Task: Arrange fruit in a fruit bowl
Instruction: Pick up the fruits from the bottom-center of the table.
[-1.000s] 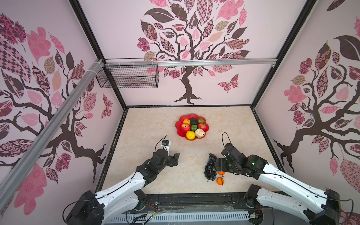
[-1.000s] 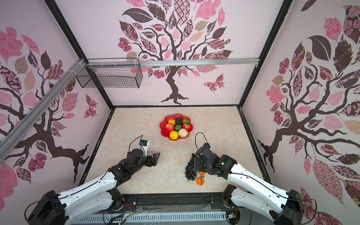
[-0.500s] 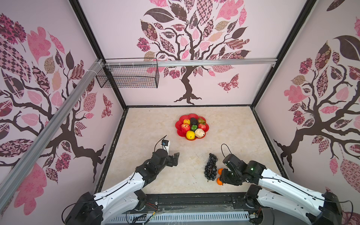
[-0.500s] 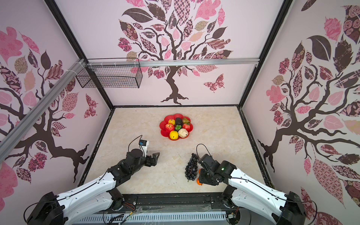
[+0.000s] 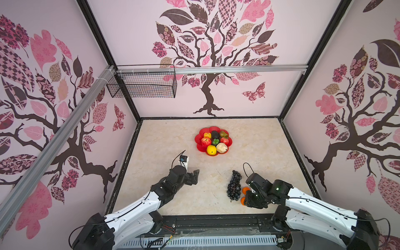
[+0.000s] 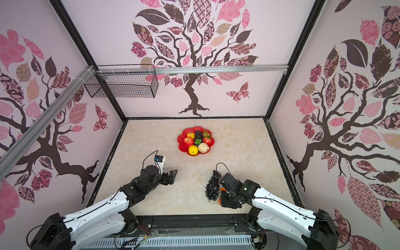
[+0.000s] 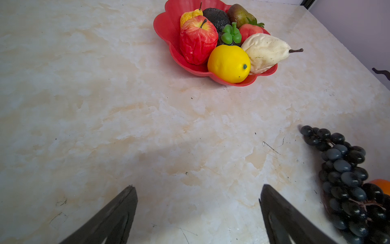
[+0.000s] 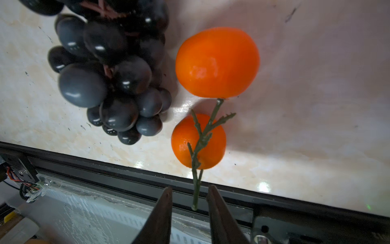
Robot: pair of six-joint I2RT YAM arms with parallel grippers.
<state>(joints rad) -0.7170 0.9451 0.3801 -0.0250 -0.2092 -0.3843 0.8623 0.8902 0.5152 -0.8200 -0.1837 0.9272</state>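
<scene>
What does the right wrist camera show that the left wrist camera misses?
Only the right wrist view: the green twig stem joining the two small oranges, its end between the right gripper jaws with gaps either side, and the table's black front edge.
Only the left wrist view: the glossy red scalloped fruit bowl holding the yellow lemon, red apple and other fruit; the left gripper, wide open.
Both: the dark grape bunch on the marble tabletop; the left wrist view catches only an orange sliver.

No writing, number or brand can be read anywhere. In a top view, the white camera module (image 5: 183, 159) bears a small blue patch, too small to make out. The wall decals (image 5: 207, 65) show only trees, leaves, flowers and butterflies.
</scene>
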